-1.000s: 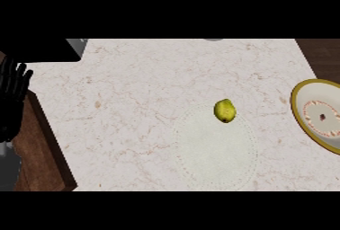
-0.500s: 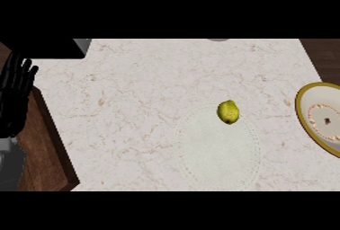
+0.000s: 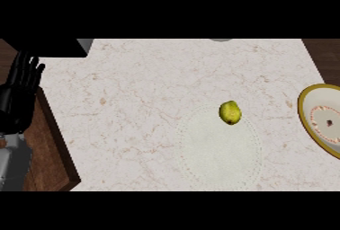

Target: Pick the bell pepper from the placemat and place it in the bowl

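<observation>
A small yellow-green bell pepper (image 3: 230,112) lies on the far edge of a pale oval placemat (image 3: 219,148) on the marble counter. At the right edge stands the bowl (image 3: 309,117), cream inside with a yellow rim, partly cut off by the view. My left hand (image 3: 19,92) shows at the far left, off the counter's edge, fingers straight and pointing up, holding nothing. It is far from the pepper. My right hand does not appear in the view.
The marble counter (image 3: 133,99) ends at a dark wooden side on the left (image 3: 53,152). A grey object (image 3: 221,40) peeks in at the counter's far edge. A dark block (image 3: 50,47) sits at the top left corner.
The view has shifted slightly, so the counter, pepper and bowl sit a bit further right and lower. My left hand has risen along the left edge, fingers still straight.
</observation>
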{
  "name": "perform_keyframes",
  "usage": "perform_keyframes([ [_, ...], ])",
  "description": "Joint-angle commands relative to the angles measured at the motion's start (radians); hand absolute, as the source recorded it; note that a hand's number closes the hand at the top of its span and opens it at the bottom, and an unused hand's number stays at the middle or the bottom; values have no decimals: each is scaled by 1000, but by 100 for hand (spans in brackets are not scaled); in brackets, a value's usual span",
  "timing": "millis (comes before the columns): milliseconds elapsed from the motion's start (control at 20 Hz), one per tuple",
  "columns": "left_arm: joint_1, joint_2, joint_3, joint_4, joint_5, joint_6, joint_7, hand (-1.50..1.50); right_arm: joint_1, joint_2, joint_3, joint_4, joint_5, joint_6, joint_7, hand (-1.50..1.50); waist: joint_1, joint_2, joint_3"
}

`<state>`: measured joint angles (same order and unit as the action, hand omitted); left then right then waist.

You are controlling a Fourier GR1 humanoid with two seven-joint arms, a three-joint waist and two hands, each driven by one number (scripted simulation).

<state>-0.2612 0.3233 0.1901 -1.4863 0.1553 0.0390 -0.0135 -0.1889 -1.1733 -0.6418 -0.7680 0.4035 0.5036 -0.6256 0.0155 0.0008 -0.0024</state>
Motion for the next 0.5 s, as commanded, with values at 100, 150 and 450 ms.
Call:
perform_keyframes([
  [100, 17, -1, 12, -7, 2, -5, -9, 0, -71, 175, 127, -207, -25, 61, 182, 150, -9, -3, 0],
  [150, 16, 1, 3, -46, -4, 8, 32, 0, -54, 217, 142, -223, -18, 36, 187, 150, -10, -3, 1],
  [450, 82, -28, 9, -80, -6, 2, -2, 0, -55, 290, 201, -254, 62, -66, 265, 150, -9, -1, 2],
])
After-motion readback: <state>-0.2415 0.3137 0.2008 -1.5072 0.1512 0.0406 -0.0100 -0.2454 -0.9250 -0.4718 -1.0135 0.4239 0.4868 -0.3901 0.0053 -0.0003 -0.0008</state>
